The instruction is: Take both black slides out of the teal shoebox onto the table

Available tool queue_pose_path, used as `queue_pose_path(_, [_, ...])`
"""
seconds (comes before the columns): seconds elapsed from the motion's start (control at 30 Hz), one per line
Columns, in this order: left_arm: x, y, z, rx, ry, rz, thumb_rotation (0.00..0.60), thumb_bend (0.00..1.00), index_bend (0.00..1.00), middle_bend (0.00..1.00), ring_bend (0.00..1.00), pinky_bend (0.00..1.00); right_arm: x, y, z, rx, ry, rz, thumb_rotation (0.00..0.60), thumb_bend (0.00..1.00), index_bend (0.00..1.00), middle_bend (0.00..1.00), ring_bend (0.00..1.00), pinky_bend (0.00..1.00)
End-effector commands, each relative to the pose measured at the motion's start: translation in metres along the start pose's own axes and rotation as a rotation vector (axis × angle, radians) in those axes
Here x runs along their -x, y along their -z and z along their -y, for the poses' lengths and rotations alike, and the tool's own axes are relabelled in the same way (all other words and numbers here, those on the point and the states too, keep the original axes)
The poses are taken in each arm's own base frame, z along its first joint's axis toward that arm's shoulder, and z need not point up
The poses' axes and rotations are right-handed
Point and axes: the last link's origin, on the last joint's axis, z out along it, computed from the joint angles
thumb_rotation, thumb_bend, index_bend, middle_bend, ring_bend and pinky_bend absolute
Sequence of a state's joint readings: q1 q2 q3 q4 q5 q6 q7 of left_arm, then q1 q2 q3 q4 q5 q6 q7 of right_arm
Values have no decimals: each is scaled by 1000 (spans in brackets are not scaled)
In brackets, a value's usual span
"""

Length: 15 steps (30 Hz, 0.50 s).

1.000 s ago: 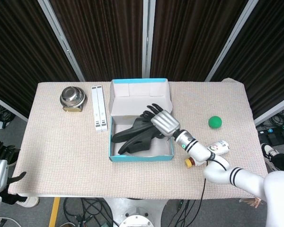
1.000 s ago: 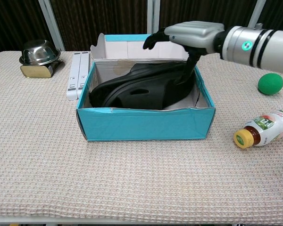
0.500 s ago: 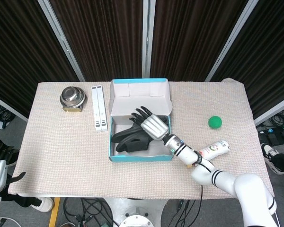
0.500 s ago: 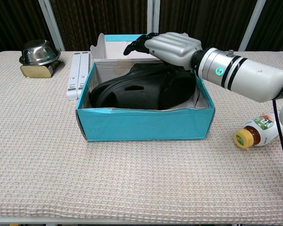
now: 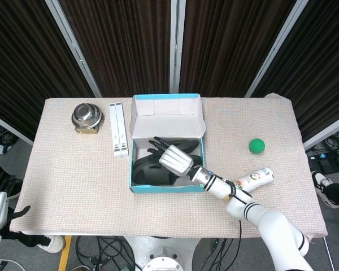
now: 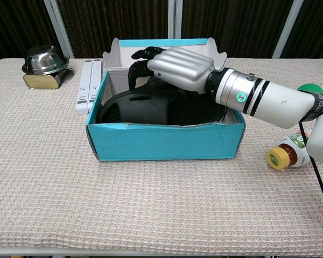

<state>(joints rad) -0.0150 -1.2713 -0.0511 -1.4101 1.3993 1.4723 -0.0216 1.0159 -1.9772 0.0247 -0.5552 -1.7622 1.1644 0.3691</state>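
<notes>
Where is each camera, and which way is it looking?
Head view: sits high up, looking down on the whole table; shows the right hand and arm over the shoebox, and a bit of the left hand at the bottom left edge.
Chest view: sits low at the table's front edge, looking across it; shows only the right hand and forearm.
Both share: the shoebox, black slides, metal bowl, green ball and bottle.

Your head view looks steeply down from high above, taking in the whole table (image 5: 73, 169) from farther off; your chest view faces forward, low and close. You see the teal shoebox (image 5: 166, 189) (image 6: 167, 141) in both
</notes>
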Motion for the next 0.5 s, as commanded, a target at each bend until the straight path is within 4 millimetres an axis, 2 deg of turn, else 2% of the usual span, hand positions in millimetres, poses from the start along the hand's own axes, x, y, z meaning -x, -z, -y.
queue_pose_path(0.03, [0,0,-1,4,0,-1,600,48,270,178,32,98,-4,-1,2,-6,-35,-40,600,456,414,264,1,0])
queue_pose_path(0.13, [-1,-1,-1,6,0,-5,600,47,270,178,32,98,-8,-1,2,2,-74,-71,600,514,541,383,53,0])
queue_pose_path(0.17, [-1,-1,-1,7,0,-5,600,47,270,178,32,98,-9,-1,1,6,-83,-76,600,529,596,452,95,0])
queue_pose_path(0.27, [-1,-1,-1,8,5,-3,600,47,270,178,32,98,-17,0,-3,14,-106,-115,600,571,672,555,177,0])
queue_pose_path(0.5, [-3,-4,-2,18,5,-7,600,48,270,178,32,98,-60,9,-22,71,-124,-326,600,627,719,599,233,28])
